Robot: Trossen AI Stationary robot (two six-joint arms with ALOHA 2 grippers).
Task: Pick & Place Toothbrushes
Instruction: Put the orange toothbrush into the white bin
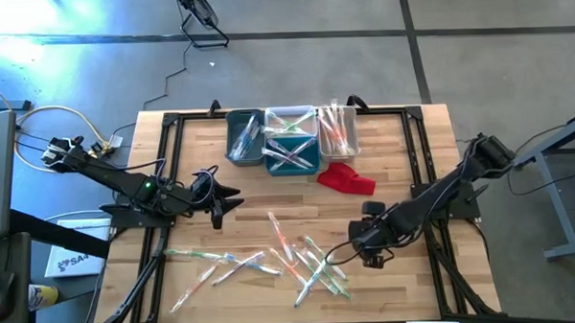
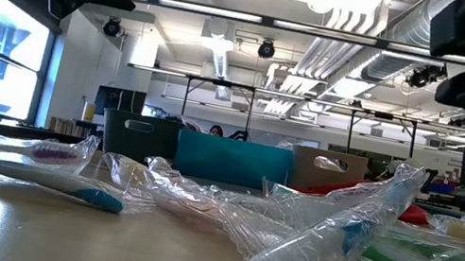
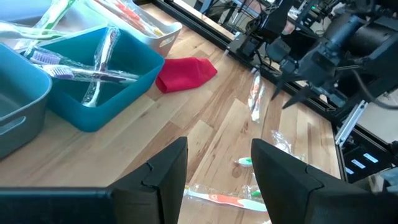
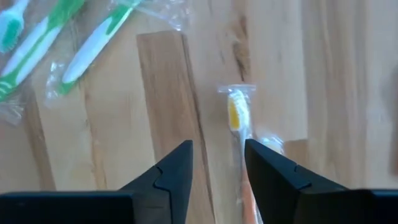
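Several wrapped toothbrushes lie loose on the near half of the wooden table. My right gripper hangs over their right end, pointing steeply down and open. In the right wrist view an orange-handled toothbrush lies flat on the wood. Its handle runs back between my right gripper's fingers, close to one of them. Green toothbrushes lie beyond it. My left gripper waits open above the table's left half, empty in its own view.
Four bins stand together at the far middle: grey, teal and two whitish, each with toothbrushes in it. A red cloth lies just in front of them. A black frame borders the table.
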